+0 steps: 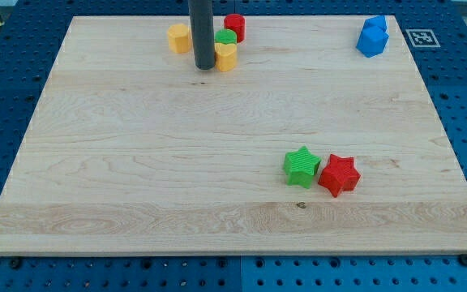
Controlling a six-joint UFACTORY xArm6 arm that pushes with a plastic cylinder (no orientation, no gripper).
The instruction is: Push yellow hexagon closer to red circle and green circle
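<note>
I count eight blocks on pale wooden surface (136, 162). Near top edge: yellow hexagon block (179, 38), red circle block (235, 25), green circle block (225, 37), second yellow block (226, 57), shape unclear. My tip (204, 66) between two yellows, beside second. No pincer here. Top right corner: two blue blocks, clustered (372, 36). Toward bottom right: green star (302, 165) touching red star (338, 174).

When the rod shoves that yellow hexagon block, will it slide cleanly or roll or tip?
The yellow hexagon block looks squat and flat-bottomed, so it should slide, not roll or tip. The smooth wooden board suggests low drag. It may spin if my tip pushes off-centre.
</note>
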